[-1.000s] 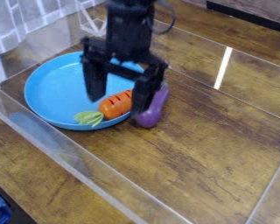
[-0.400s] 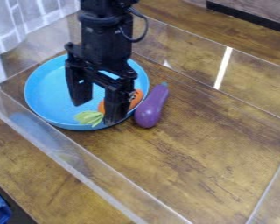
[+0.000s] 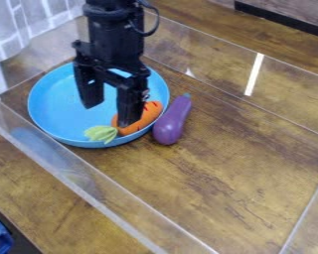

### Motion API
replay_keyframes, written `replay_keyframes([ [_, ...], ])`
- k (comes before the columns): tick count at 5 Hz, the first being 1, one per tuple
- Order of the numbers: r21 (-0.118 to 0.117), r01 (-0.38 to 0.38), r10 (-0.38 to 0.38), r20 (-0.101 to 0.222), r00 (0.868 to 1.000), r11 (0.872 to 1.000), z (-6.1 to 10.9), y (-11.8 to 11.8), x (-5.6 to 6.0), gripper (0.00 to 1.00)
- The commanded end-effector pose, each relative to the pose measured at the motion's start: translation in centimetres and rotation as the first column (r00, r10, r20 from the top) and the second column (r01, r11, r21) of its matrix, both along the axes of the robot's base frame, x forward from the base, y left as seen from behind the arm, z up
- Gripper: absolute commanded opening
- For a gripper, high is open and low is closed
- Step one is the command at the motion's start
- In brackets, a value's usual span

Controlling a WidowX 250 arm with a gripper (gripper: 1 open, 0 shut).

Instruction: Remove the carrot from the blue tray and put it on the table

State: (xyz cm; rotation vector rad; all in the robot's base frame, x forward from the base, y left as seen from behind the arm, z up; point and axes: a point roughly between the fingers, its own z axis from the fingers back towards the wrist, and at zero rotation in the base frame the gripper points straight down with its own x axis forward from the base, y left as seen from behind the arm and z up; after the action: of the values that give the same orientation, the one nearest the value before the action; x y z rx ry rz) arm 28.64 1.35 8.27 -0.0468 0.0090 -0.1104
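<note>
The orange carrot (image 3: 143, 116) lies at the right inner edge of the round blue tray (image 3: 53, 107), its light-green leafy end (image 3: 100, 132) pointing toward the tray's front rim. My black gripper (image 3: 108, 104) hangs over the tray, pointing straight down, open. One finger (image 3: 88, 86) stands over the tray's middle. The other finger (image 3: 128, 104) stands in front of the carrot and hides part of it. Nothing is held between the fingers. The tray rests on the dark brown wood-grain table (image 3: 235, 159).
A purple eggplant toy (image 3: 171, 119) lies on the table just right of the tray, touching its rim beside the carrot. Clear acrylic edging (image 3: 69, 169) runs along the table's front left. Bare tabletop stretches to the right and front.
The gripper has shifted left in the picture, from straddling the carrot and eggplant to standing over the tray. It has stayed open. Carrot and eggplant have not moved.
</note>
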Motion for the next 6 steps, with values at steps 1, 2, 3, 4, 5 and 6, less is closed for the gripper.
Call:
replay_keyframes([
  [1,-0.006,-0.014,0.014,0.066,0.998,1.000,1.5,0.8,2.1,1.00],
  [2,-0.024,0.057,-0.055,0.073,0.996,0.998,0.9,1.0,2.2,1.00],
  [3,-0.053,0.119,-0.116,0.069,0.991,0.991,0.1,0.9,1.9,0.00],
  [4,-0.076,0.070,-0.066,0.060,0.996,0.995,-0.2,1.2,2.6,1.00],
  [5,-0.089,0.007,-0.003,0.048,0.999,0.996,-0.7,2.2,3.6,1.00],
  [6,-0.098,0.017,-0.013,0.044,0.999,0.995,-0.5,2.1,3.1,1.00],
])
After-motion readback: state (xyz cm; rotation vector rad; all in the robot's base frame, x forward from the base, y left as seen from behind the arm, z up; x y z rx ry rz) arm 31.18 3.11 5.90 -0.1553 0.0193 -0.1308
